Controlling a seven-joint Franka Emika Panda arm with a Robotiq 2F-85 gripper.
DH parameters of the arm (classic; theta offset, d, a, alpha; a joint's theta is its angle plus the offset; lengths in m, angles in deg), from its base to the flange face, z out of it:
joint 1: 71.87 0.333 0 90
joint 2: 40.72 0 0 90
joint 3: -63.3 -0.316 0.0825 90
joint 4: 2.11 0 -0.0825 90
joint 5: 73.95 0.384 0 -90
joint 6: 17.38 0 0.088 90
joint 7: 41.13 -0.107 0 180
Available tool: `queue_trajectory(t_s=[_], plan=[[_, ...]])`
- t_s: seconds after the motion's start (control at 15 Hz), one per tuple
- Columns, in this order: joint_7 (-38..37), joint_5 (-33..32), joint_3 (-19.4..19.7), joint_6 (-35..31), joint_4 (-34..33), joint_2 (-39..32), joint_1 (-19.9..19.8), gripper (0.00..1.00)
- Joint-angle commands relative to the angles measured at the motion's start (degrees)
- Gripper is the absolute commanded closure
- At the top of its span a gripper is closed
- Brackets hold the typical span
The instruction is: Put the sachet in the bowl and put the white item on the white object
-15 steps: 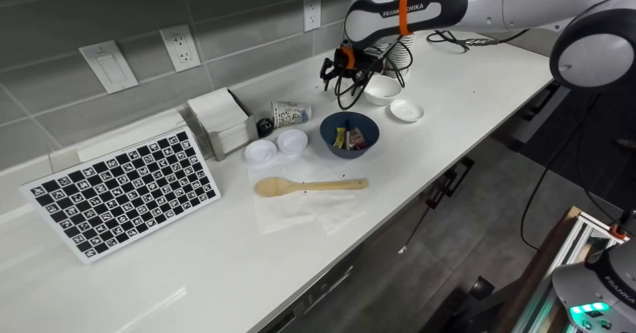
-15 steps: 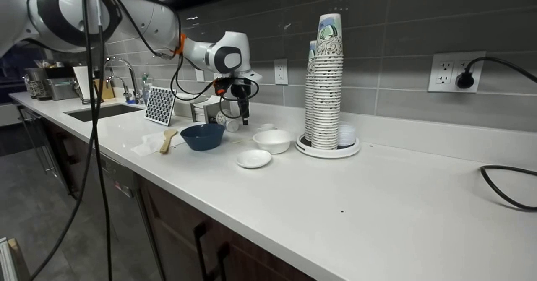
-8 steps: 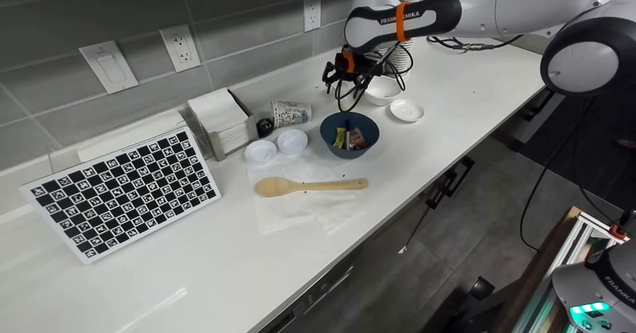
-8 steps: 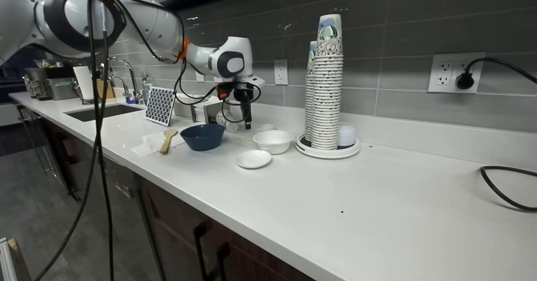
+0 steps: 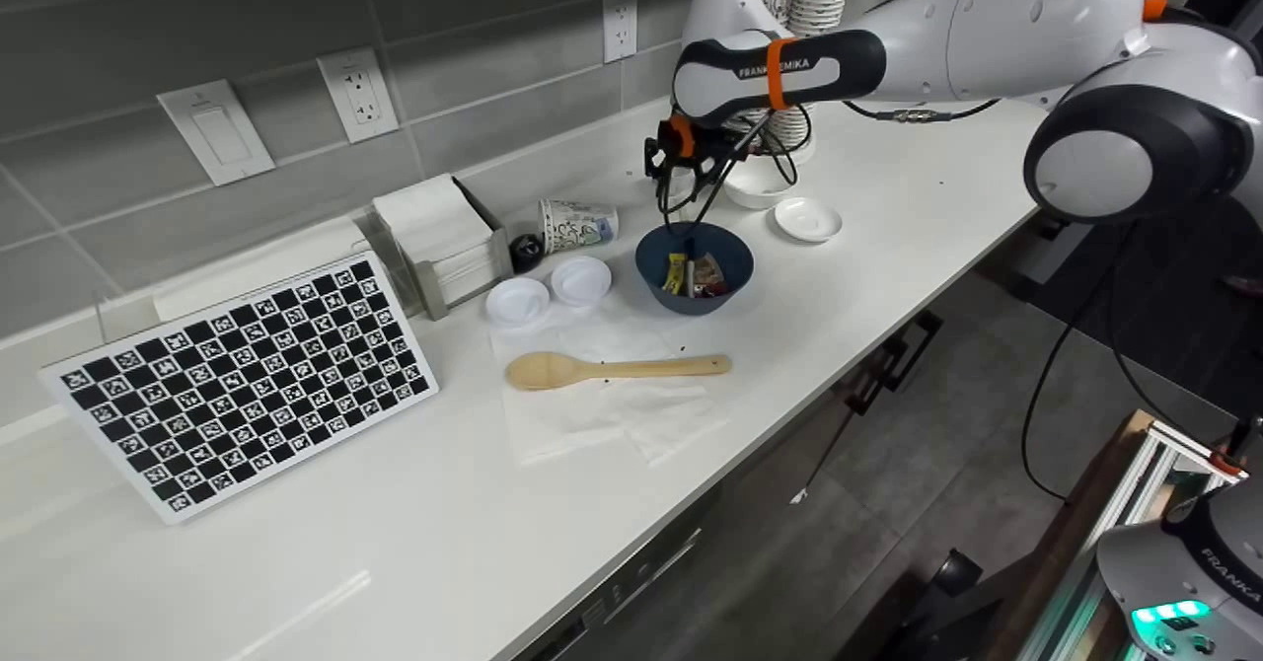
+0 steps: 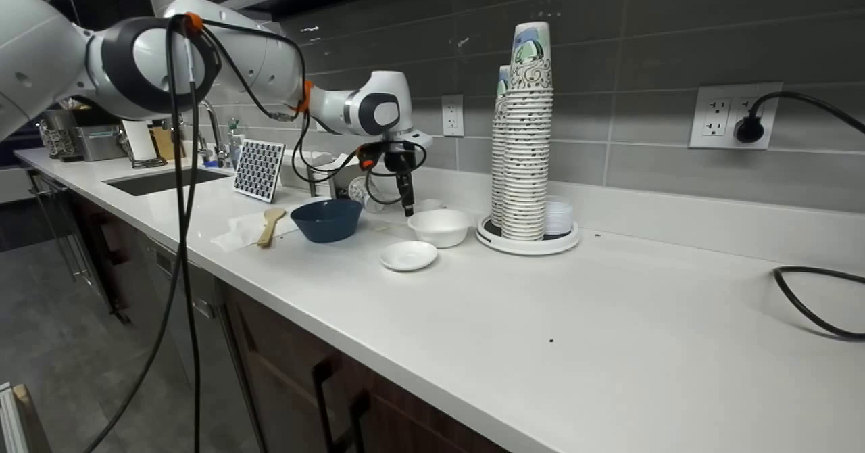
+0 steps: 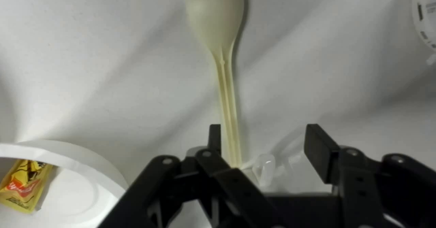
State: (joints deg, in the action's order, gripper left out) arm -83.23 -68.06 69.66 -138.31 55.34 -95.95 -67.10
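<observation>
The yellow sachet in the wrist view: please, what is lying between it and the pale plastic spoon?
In the wrist view, the side of the white bowl holding the yellow sachet comes first, then white countertop up to the pale plastic spoon.

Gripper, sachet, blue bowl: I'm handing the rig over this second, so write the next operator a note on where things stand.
Gripper: open, nothing visibly held, near the white bowl; a cream spoon lies below.
Yellow sachet: in the white bowl.
Blue bowl: holds a yellow packet and a brownish packet.
Done: can't tell whether either packet is the job's sachet.
Left: probably putting the white item on the white object; which white things are meant, I can't tell.
</observation>
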Motion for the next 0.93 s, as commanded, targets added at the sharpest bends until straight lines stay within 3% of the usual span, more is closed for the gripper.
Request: queue_trajectory(t_s=[0.0,0.33,0.53,0.67,0.73,0.87], plan=[[-2.7,-3.0,1.1,3.9,-9.0,-5.0,1.1,0.4],[-4.0,-5.9,2.1,7.0,-15.4,-8.6,1.4,0.42],[-4.8,-7.0,2.6,7.8,-18.2,-10.3,1.2,0.48],[-4.9,-7.3,2.7,7.8,-19.6,-11.3,1.1,0.73],[-4.8,-6.7,3.5,7.8,-19.9,-11.7,1.4,0.74],[-4.8,-6.6,3.6,8.1,-20.9,-12.5,1.6,0.89]])
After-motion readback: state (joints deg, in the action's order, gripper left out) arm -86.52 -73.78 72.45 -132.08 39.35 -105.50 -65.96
